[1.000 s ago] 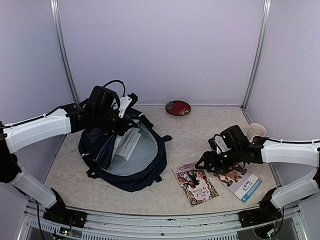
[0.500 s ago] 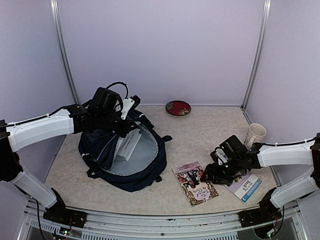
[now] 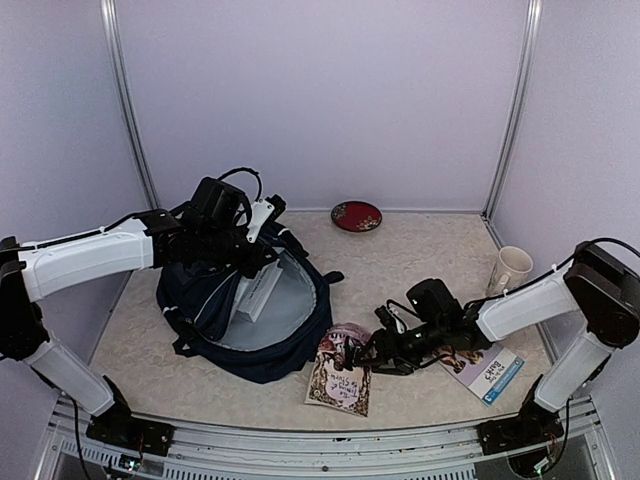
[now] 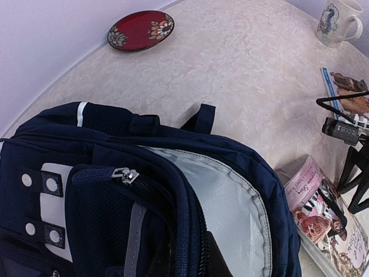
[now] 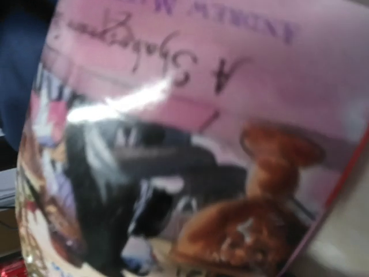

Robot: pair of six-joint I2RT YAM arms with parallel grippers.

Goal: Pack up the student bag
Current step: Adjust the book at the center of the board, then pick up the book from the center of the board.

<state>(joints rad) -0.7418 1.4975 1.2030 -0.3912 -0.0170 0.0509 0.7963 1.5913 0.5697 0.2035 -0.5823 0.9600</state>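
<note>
Beige tabletop, lilac walls. Left gripper [image 3: 243,255] is clamped shut on the rim of the student bag [image 3: 200,300], which lies open at nine o'clock. Right gripper [image 3: 372,352] is against a pink book [image 3: 338,378] at six o'clock; whether its jaws grip cannot be told.

1. The white-shelled left arm [image 3: 85,258] reaches forward and inward, its black wrist bent downward.
2. Its black two-finger left gripper [image 3: 245,252] is closed.
3. The white-shelled right arm [image 3: 520,305] stretches low across toward the left, nearly level.
4. Its black right gripper [image 3: 372,352] points leftward. The jaws are too hidden to judge, though they are possibly parted.
</note>
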